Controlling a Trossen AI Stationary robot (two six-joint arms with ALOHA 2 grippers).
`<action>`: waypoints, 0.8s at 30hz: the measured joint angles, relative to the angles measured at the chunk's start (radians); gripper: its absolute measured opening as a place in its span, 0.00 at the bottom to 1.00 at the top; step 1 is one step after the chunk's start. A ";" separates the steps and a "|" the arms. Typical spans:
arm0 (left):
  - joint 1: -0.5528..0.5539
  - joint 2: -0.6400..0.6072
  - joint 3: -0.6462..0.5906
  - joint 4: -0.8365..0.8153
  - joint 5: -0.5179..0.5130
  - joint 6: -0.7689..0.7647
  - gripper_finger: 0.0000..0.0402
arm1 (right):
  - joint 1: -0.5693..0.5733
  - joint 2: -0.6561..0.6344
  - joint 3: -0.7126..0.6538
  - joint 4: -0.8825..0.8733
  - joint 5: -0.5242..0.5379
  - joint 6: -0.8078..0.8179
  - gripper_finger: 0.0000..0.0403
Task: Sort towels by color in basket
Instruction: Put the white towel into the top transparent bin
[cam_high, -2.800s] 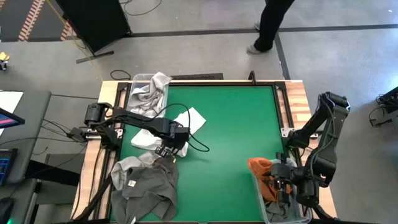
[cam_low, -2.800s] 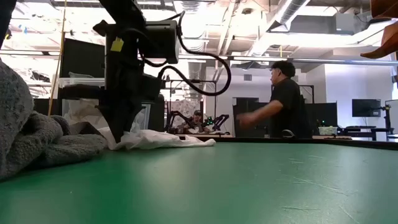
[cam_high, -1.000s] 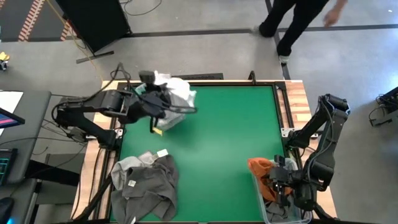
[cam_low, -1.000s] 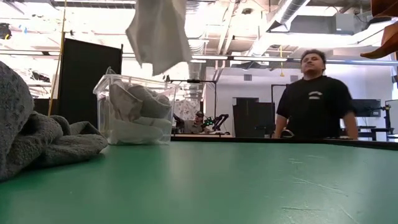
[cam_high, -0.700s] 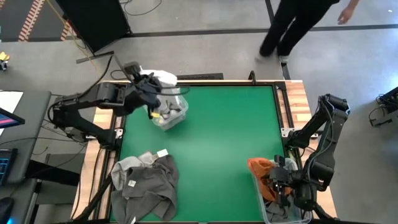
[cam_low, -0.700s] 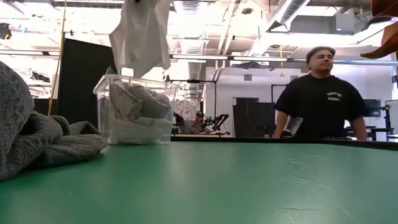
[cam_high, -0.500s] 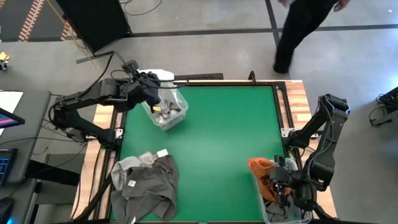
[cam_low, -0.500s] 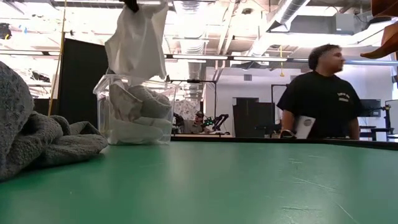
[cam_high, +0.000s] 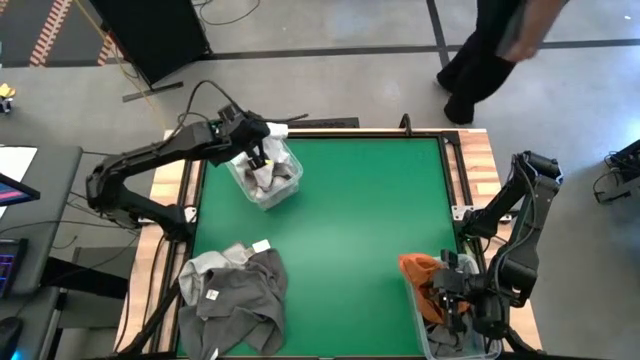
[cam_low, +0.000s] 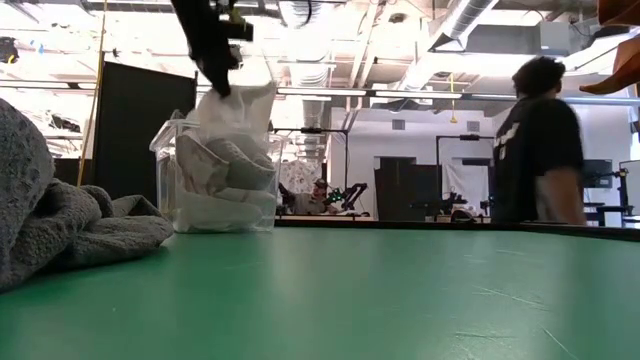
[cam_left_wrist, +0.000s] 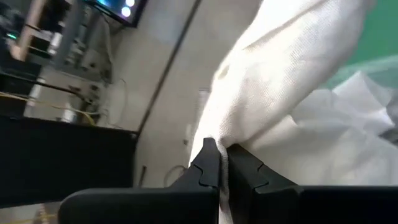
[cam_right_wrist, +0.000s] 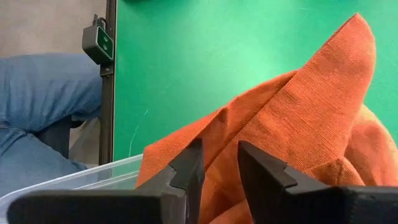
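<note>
Since half a second ago the left gripper (cam_low: 212, 62) has come down over the clear bin (cam_low: 218, 190) at the table's far left corner, fingers pinched shut on a white towel (cam_low: 232, 112) that hangs lengthwise straight down, its lower end inside the bin. Near the right front corner, the right gripper (cam_right_wrist: 217, 163) holds an orange towel (cam_high: 418, 272) draped over a second bin (cam_high: 420, 325), while grey towels (cam_high: 232, 296) lie heaped at front left.

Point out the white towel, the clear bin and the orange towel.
white towel (cam_left_wrist: 280, 81), left wrist view, hanging fold.
clear bin (cam_low: 168, 170), low view, near wall.
orange towel (cam_right_wrist: 298, 124), right wrist view, broad upper face.
</note>
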 joint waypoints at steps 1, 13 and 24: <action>0.016 0.000 -0.027 0.018 0.021 0.000 0.00 | 0.000 0.000 0.000 0.000 0.000 0.000 0.32; 0.126 0.000 -0.293 0.221 0.352 0.014 0.00 | 0.000 0.000 0.000 -0.004 0.001 -0.011 0.32; 0.155 0.014 -0.350 0.254 0.476 0.008 0.03 | -0.002 0.000 0.000 -0.003 0.021 -0.012 0.32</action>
